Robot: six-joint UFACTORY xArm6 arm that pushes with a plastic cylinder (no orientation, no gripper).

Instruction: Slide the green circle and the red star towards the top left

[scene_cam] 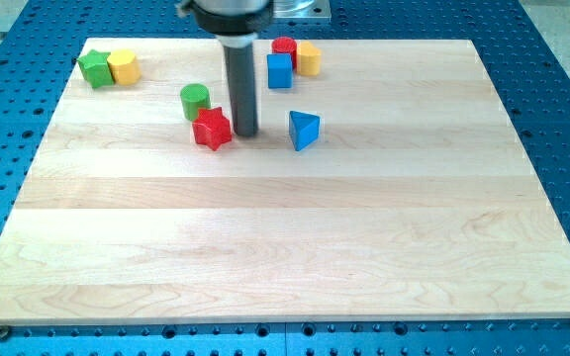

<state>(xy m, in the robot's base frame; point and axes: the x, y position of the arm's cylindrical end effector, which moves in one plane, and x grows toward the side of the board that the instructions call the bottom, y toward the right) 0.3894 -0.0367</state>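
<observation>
Red star-shaped block (212, 129) lies upper-centre on the pale wooden counter (285, 247), touching the green round block (195, 100) above-left; my tip (245, 133), without jaws, stands just right of it; green and yellow blocks sit near the top-left edge

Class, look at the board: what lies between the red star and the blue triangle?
In the camera view, my tip stands between the red star and the blue triangle, close beside the star.
</observation>
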